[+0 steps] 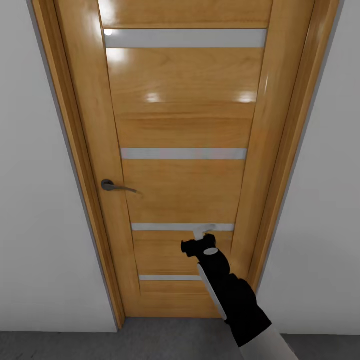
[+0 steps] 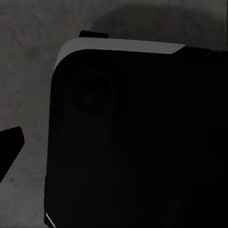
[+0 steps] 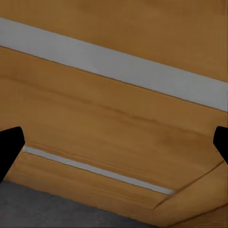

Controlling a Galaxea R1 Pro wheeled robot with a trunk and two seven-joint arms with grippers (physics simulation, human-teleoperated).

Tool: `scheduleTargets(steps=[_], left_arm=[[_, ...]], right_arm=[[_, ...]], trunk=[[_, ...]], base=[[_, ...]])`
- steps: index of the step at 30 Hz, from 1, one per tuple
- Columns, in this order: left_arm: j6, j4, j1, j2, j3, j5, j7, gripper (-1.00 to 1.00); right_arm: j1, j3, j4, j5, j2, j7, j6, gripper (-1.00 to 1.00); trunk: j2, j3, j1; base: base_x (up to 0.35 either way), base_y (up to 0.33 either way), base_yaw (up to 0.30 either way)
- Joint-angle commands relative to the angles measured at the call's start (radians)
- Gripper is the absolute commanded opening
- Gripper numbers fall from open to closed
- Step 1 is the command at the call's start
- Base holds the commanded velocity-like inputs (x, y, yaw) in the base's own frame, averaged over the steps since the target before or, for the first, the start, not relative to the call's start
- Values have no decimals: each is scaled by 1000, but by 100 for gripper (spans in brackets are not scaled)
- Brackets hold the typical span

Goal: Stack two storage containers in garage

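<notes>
No orange-red container is anywhere I can see from here, so I can't say where either one sits; the robot seems to be in transit. What stands before it is a closed wooden door with pale horizontal strips, set in a matching frame between white walls, with a dark grey floor at its foot. A dark lever handle sits on the door's left side.

The right gripper is raised toward the lower part of the door, near one of the pale strips and well apart from the handle. In the right wrist view its two dark fingertips stand wide apart at the edges, with nothing between them. The left gripper's fingers I cannot judge: the left wrist view gives one dark tip over grey floor beside a large black body.

My worry is that pushing the panel that low, far from the handle, may not unlatch the door, and driving forward could jam the arm against the wood.
</notes>
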Motion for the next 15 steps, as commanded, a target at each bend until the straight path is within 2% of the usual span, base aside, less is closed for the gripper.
scheduleTargets(steps=[1,2,5,7,11,15], left_arm=[[-2,-1,0,-1,1,9,-1,100],[-2,-1,0,-1,1,9,-1,100],[-2,-1,0,-6,1,9,-4,100],[-2,-1,0,-7,1,8,-4,100],[-2,0,0,-8,0,7,-4,100],[-2,0,0,-8,-1,6,-5,100]], right_arm=[[-1,9,3,3,0,3,-18,100],[-1,16,8,3,0,8,-44,100],[-1,35,56,2,0,40,-226,100],[-1,39,99,7,0,48,-316,100],[-1,41,136,13,0,52,-373,100],[-1,40,148,15,0,53,-390,100]], trunk=[[-1,-1,0],[-1,-1,0],[-1,-1,0],[-1,-1,0],[-1,-1,0],[-1,-1,0]], base=[[0,0,0],[0,0,0],[25,0,0],[162,0,0],[255,0,0],[308,0,0]])
